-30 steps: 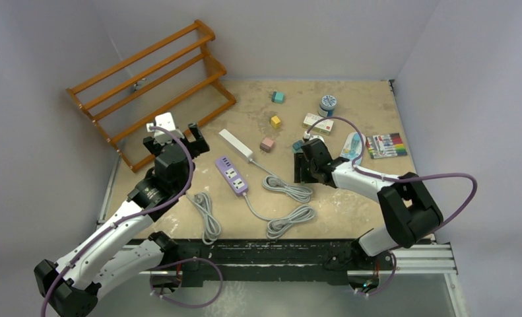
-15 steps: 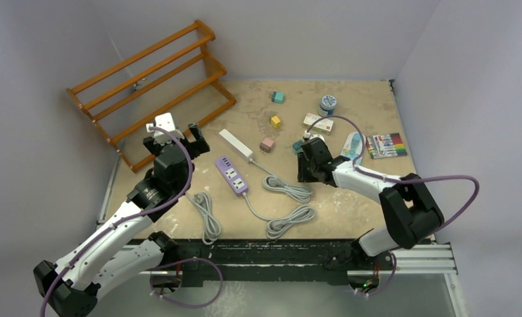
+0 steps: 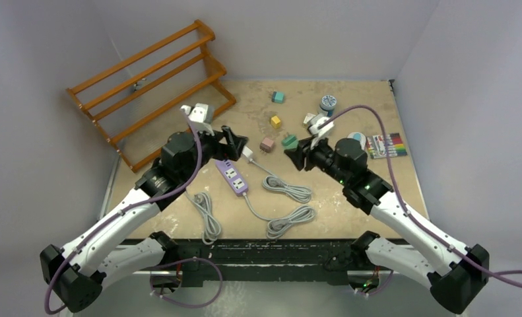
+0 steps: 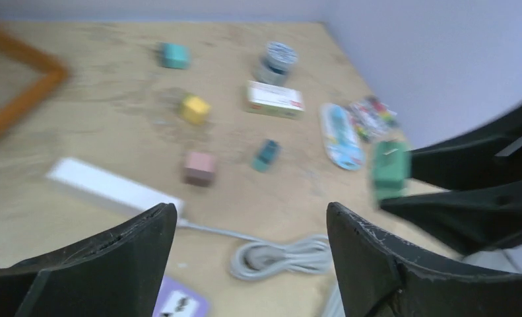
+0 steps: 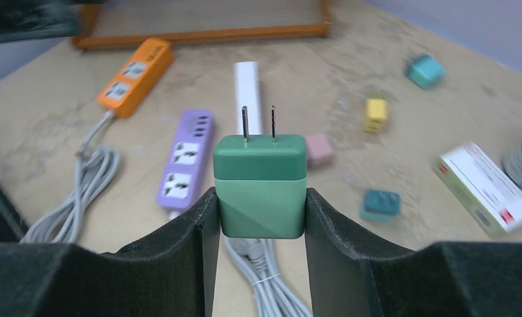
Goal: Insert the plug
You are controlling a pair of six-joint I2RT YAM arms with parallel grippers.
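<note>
Right end effector (image 5: 261, 206) grips the green two-prong plug (image 5: 261, 181); any tilt and I could miss slots of the purple power strip (image 5: 185, 158).

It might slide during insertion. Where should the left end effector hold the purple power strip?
Probably pinch the purple power strip across its long sides at the USB end, from above: it lies flat, sockets up, leaving both sockets clear.

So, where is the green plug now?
In the right wrist view the green plug sits between the jaws of the right gripper, prongs forward; from above it hangs just right of the pink cube.
</note>
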